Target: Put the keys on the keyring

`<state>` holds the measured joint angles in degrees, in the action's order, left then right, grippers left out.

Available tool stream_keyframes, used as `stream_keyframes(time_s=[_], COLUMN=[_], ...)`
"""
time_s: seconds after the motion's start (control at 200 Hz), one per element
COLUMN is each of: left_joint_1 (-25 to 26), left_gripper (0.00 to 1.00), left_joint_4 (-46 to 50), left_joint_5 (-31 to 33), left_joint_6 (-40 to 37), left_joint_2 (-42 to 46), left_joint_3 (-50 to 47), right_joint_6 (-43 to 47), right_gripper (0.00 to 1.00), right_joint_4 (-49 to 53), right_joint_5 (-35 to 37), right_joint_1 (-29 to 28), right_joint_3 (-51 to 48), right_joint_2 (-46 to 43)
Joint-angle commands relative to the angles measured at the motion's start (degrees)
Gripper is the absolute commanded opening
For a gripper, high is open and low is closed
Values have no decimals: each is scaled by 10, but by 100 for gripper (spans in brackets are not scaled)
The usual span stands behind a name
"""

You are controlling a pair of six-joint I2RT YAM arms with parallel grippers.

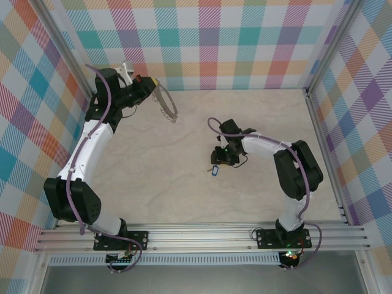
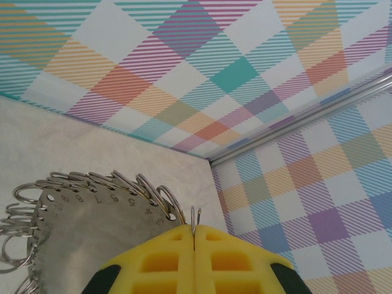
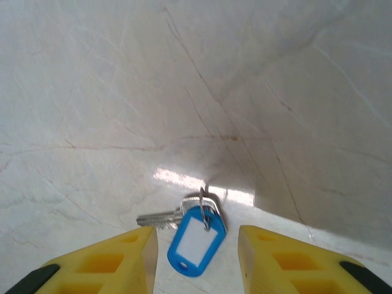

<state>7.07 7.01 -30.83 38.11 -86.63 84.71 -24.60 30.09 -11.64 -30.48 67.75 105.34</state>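
The keyring (image 1: 166,105) is a grey metal plate (image 2: 92,214) with numbered holes, and several split rings hang along its edge. My left gripper (image 1: 153,92) holds it up at the back left. Its yellow fingers (image 2: 165,257) are shut on a small ring (image 2: 195,215) at the plate's rim. The keys (image 1: 214,171) lie on the table mid-right as a silver key (image 3: 160,218) joined to a blue plastic tag (image 3: 195,242) by a small ring. My right gripper (image 3: 196,236) is open and low over the table, one yellow finger on each side of the tag, apart from it.
The pale marble tabletop (image 1: 184,184) is walled in by plaid panels (image 1: 245,43) at the back and on both sides. A metal rail (image 1: 202,236) runs along the near edge where the arm bases stand.
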Motion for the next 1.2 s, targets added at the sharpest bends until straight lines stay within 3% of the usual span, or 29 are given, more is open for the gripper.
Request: stream_keyframes(time_s=[0.0,0.97,1.135,1.195], left_joint_1=[6,7,7,7], left_gripper=[0,0,0,0], left_joint_4=[-26,-25,-28,-28], left_joint_5=[-4,-6,-6,-7], left_joint_6=[-1,-1,-1,-1], left_joint_2=[3,-1,-2,-3], left_joint_3=[24,27,28,29], right_joint_6=[10,21,24,29], right_gripper=[37,16,1,0], right_joint_4=[18,19,22,27], right_joint_5=[-10,-10,-10,-6], right_joint_1=[0,0,0,0], right_joint_3=[27,26,26,29], right_joint_2=[23,47,44,39])
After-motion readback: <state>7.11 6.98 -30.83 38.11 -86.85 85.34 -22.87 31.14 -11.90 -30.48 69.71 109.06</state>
